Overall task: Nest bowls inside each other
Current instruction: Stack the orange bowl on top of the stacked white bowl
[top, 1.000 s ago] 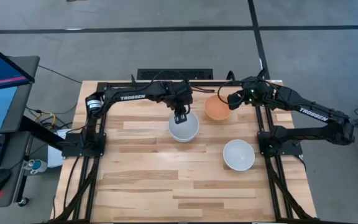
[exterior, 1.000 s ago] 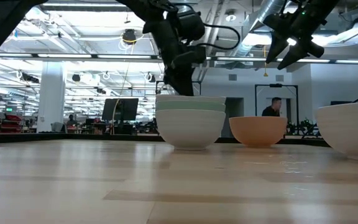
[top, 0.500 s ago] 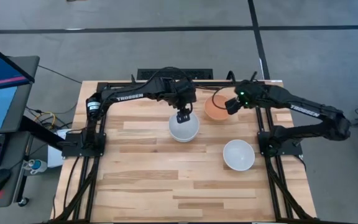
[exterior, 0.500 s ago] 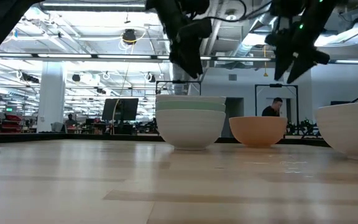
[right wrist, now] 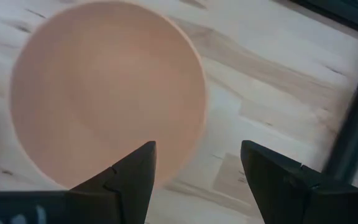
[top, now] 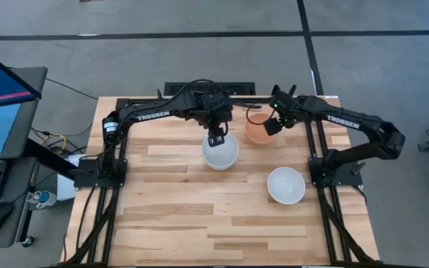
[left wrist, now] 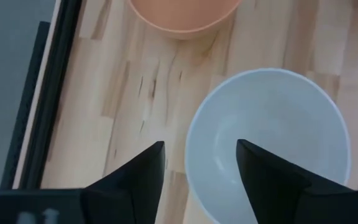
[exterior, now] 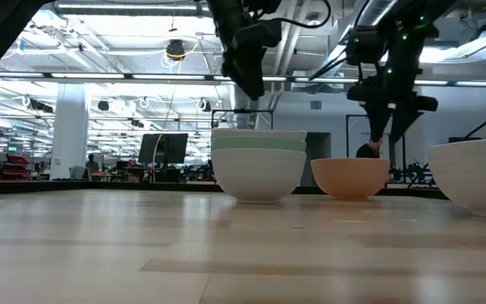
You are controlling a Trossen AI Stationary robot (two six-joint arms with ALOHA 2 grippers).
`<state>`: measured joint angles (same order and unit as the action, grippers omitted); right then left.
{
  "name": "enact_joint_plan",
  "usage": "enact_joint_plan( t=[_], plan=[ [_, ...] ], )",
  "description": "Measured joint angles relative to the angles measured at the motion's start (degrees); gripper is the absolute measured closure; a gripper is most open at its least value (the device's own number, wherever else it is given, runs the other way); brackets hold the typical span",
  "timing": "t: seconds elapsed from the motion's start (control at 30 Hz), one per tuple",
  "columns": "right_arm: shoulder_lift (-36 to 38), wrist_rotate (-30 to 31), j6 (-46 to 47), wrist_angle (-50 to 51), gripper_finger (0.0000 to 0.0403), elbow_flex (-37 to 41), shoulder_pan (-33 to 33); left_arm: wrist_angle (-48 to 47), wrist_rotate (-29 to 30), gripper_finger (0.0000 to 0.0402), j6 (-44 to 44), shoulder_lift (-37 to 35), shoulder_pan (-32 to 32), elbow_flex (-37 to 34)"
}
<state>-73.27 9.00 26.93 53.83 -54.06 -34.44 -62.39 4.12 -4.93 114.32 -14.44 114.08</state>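
Observation:
A stack of three bowls (top: 220, 152), white on mint green on white, stands on its base at the table's middle (exterior: 258, 165). My left gripper (top: 214, 138) hangs open above the stack's far rim, clear of it (exterior: 247, 80); its fingers stand either side of the top white bowl's rim (left wrist: 272, 137). The orange bowl (top: 258, 130) sits near the far edge. My right gripper (top: 272, 125) points down, open, just above that bowl's right rim (exterior: 384, 127), one finger over the inside (right wrist: 104, 93), one outside. A single white bowl (top: 286, 184) stands to the right.
The black frame rails (top: 315, 160) run along the table's left, right and far sides, close behind the orange bowl. The near half of the wooden table (top: 199, 223) is bare board. A monitor and keyboard stand off the table's left side.
My left gripper has risen from the stack's far rim and now hangs above it; the stack has stayed put. My right gripper has come down, tipping to point down over the orange bowl's right rim.

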Motion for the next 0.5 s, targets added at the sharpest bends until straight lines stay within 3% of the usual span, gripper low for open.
enact_joint_plan(
  t=[0.3, 0.5],
  plan=[
    [-3.2, -2.8, -0.1, -3.6, 0.0167, -0.1, -0.2, 0.0, 1.2, 0.0211, -0.1, 0.0, -0.1, 0.0],
    [-6.4, 0.7, -1.0, -3.9, 0.0165, -0.1, -0.4, 0.0, 1.3, 0.0211, 0.0, 0.0, -0.1, 0.0]
  ],
)
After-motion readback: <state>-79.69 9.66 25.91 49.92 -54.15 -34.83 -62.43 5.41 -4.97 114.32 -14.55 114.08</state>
